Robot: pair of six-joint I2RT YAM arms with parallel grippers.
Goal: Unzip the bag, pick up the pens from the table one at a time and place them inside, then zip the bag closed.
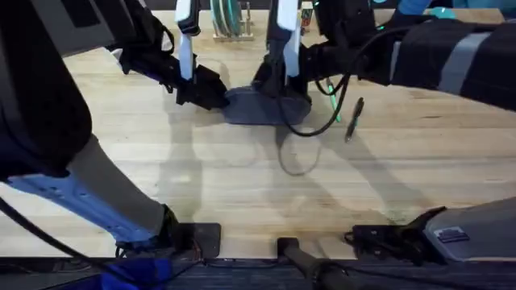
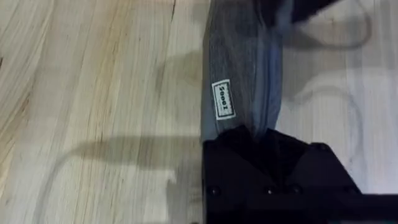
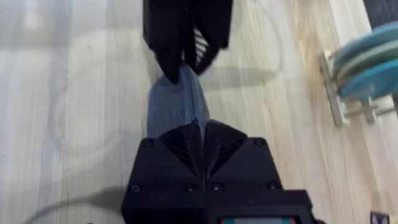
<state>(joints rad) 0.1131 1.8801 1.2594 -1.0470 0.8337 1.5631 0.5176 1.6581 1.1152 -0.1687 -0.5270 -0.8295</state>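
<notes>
Lying lengthwise near the far middle of the large light-coloured wooden tabletop with plank grain (image 1: 242, 177): the blue-grey heathered fabric pencil pouch with rounded ends (image 1: 262, 107), gripped at its left end and partway along its top edge. Clamping its left end, fingers clenched on the fabric just past a small white sewn label (image 2: 222, 99): the left gripper (image 1: 211, 95). Pinching partway along the top edge, fingers pressed together on what looks like the zipper line or its pull, though too hidden to say which: the right gripper (image 1: 282, 84), seen in its own wrist view (image 3: 199, 127) facing the other gripper across the grey cloth. Resting untouched on the wood just to the right of the pouch: the slim bright green pen with a dark tip (image 1: 333, 101) and, beside it, the slim black pen (image 1: 354, 118), both tilted and partly crossed by a loose black cable (image 1: 310, 129). Judging from both pens lying outside: working on the unzipping, the first step, with one end being anchored and the top edge being drawn. Calling next for: a steady pull of the slider along the top towards the anchored end, keeping the left hold firm against bunching, then freeing the right gripper for the green pen.
</notes>
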